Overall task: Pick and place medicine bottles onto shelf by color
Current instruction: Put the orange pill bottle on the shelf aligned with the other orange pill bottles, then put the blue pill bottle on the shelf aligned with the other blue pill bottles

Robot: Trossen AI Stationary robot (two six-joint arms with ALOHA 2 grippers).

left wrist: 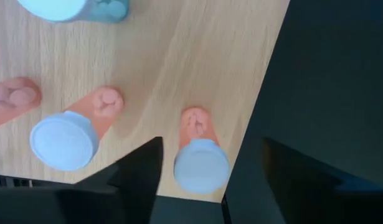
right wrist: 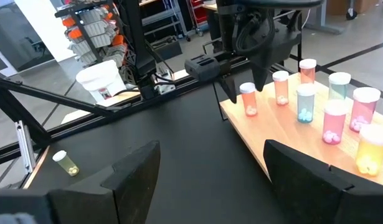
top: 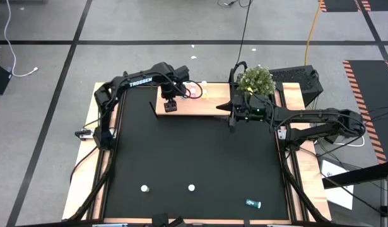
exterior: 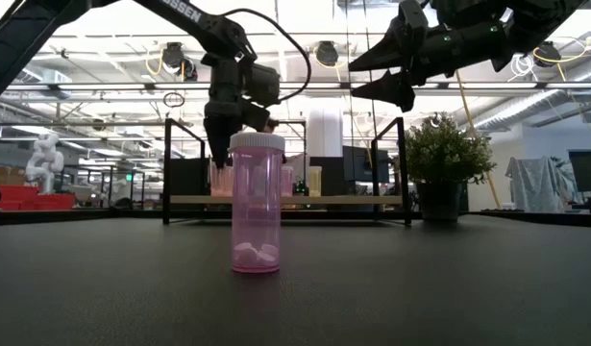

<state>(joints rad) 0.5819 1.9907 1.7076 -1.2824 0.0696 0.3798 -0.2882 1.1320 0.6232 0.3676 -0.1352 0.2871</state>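
The light-wood shelf (top: 194, 101) stands at the mat's far edge and carries several upright white-capped bottles (right wrist: 333, 121) in orange-pink, teal, pink and yellow. My left gripper (top: 171, 104) is open above the shelf's left end, pointing down. Its fingers (left wrist: 141, 177) stand on either side of an orange-pink bottle (left wrist: 200, 163) that stands on its base near the shelf's edge; this bottle also shows in the right wrist view (right wrist: 248, 99). My right gripper (top: 231, 118) is open and empty, high over the mat by the shelf's front right. A pink bottle (exterior: 256, 202) stands on the mat near the front.
Two upright bottles (top: 144, 188) (top: 191, 187) and a lying teal one (top: 253, 203) are on the mat's near part. The upright bottle (right wrist: 65, 162) at the left is yellow. A potted plant (top: 255, 81) stands by the shelf's right end.
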